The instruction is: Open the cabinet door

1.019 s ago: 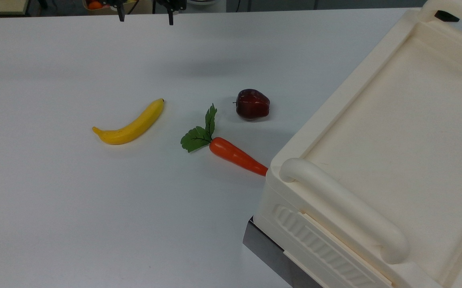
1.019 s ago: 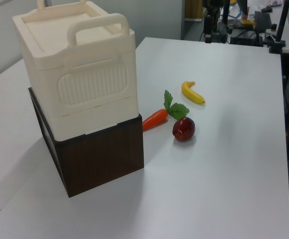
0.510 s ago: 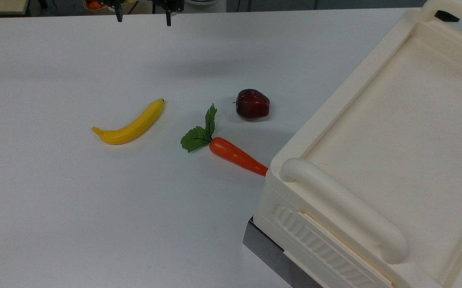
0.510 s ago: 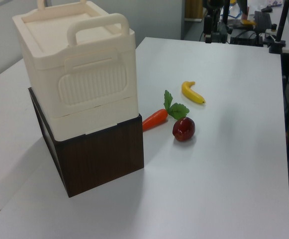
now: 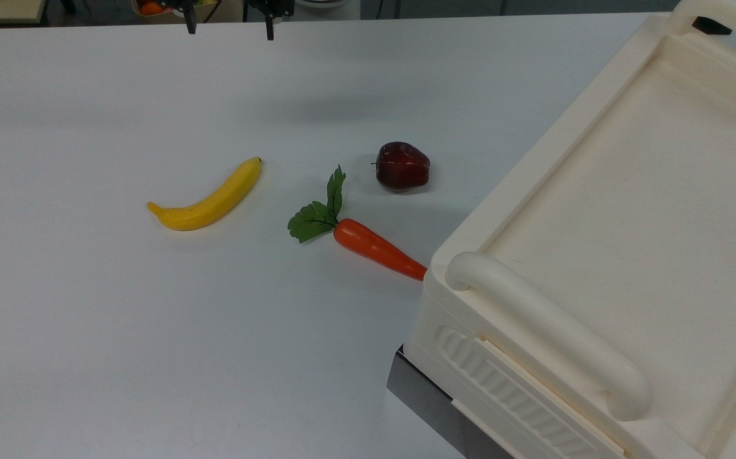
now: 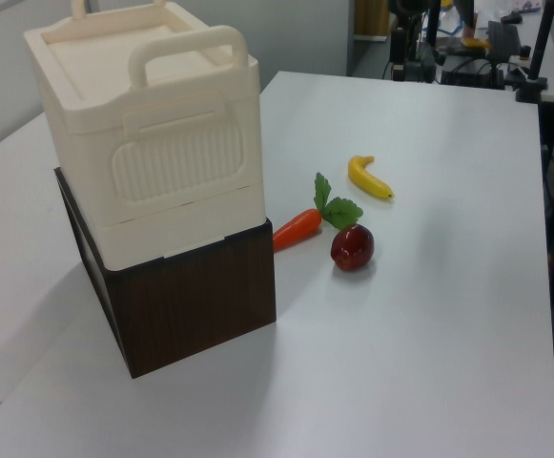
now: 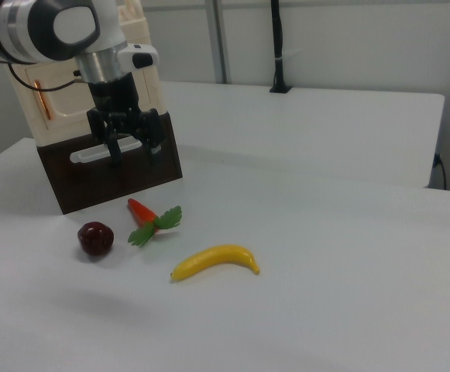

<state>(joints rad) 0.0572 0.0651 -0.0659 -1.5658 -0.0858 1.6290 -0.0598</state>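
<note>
The large cream cabinet (image 5: 629, 223) stands on a dark brown box (image 6: 191, 305) at the top view's right. In the right view the cabinet door (image 7: 60, 99) is a flat cream panel with a copper-coloured strip (image 7: 45, 105) near its left edge, lying flush with the cabinet and partly hidden by my arm. My gripper (image 5: 229, 27) hangs open and empty over the table's far edge in the top view, well away from the cabinet. The right view shows the gripper (image 7: 134, 155) pointing down with its fingers spread, in front of the brown box.
On the white table (image 5: 87, 331) lie a yellow banana (image 5: 208, 199), an orange carrot (image 5: 374, 247) with green leaves whose tip lies just short of the cabinet's base, and a dark red apple (image 5: 402, 166). A thick rounded handle bar (image 5: 546, 331) tops the cabinet. Equipment crowds the table's far end (image 6: 467, 48).
My gripper's fingertips have stayed near the top view's upper edge. Nothing has moved.
</note>
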